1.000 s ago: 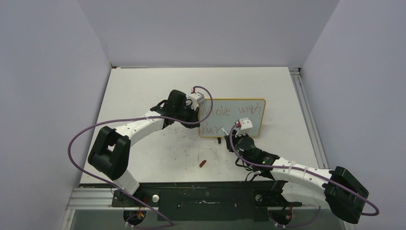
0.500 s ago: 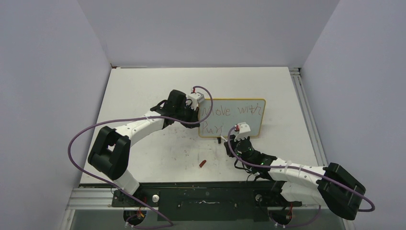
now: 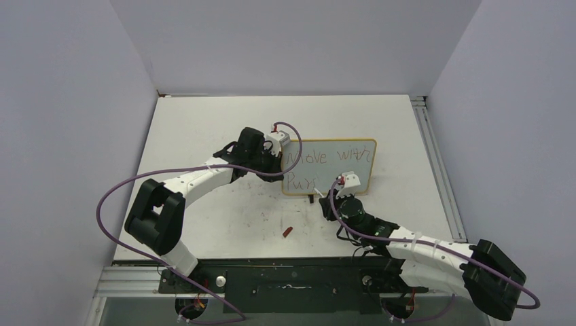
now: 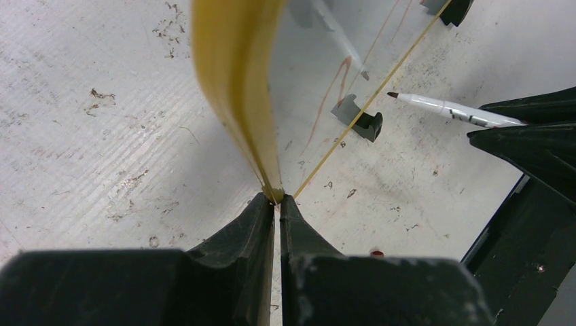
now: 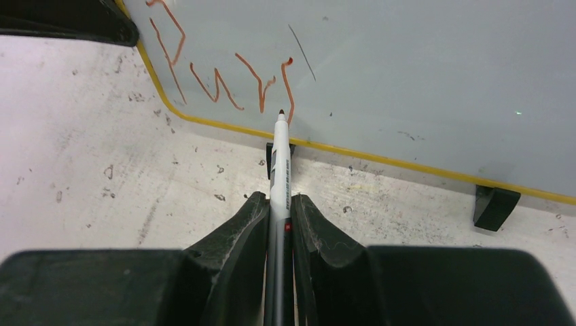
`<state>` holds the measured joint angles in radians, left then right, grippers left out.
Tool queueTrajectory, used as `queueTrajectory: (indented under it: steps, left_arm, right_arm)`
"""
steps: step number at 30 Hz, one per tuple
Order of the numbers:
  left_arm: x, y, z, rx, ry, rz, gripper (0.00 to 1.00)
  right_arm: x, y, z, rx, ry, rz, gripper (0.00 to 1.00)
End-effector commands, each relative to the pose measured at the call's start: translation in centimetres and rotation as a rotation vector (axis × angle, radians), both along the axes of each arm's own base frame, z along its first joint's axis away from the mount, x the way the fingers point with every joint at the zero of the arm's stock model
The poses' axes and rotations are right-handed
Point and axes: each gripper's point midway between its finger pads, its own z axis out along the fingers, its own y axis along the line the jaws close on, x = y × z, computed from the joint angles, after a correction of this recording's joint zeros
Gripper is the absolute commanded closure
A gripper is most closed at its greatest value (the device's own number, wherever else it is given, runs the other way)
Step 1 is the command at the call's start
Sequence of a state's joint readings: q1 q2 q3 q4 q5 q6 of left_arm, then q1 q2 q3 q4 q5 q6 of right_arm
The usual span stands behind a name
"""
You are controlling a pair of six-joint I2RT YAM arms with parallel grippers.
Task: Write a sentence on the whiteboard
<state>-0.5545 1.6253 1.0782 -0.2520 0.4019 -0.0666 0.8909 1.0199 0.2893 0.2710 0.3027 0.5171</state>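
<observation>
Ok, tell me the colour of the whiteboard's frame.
Yellow. The whiteboard frame shows best in the right wrist view.

The whiteboard [image 3: 339, 153] is standing on the table [image 3: 224, 122], right of centre. The left gripper [image 4: 277, 204] is sitting at its left edge. The right gripper [image 5: 280, 204] with the marker [image 5: 280, 156] is sitting before the middle of its near edge. A cap [image 3: 287, 232] is lying nearer, further left.

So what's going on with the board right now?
The left gripper is clamped on the yellow edge of the whiteboard, steadying it upright. The right gripper holds a marker, its tip right by the newest stroke; whether it touches isn't clear. The writing reads "Move with" on top and "Pur" plus one stroke below, so the sentence looks unfinished.
</observation>
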Motion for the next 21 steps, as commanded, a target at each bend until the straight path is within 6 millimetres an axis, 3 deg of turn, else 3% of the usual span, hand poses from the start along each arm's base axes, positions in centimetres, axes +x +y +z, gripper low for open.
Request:
queueTrajectory:
  steps: [1,11,21]
  left_arm:
    - [1.2,-1.3,3.5,-0.072,-0.074,-0.021,1.00]
    - [1.2,-1.3,3.5,-0.072,-0.074,-0.021,1.00]
    - [1.2,-1.4,3.4,-0.073,-0.073,-0.023,1.00]
  right_arm:
    - [0.8,-0.1,3.2,0.047,-0.081,-0.031,0.95]
    - [2.1,0.0,4.8,0.033,-0.144,-0.060,0.95]
    - [2.6,0.2,5.1,0.032,-0.165,-0.065,0.95]
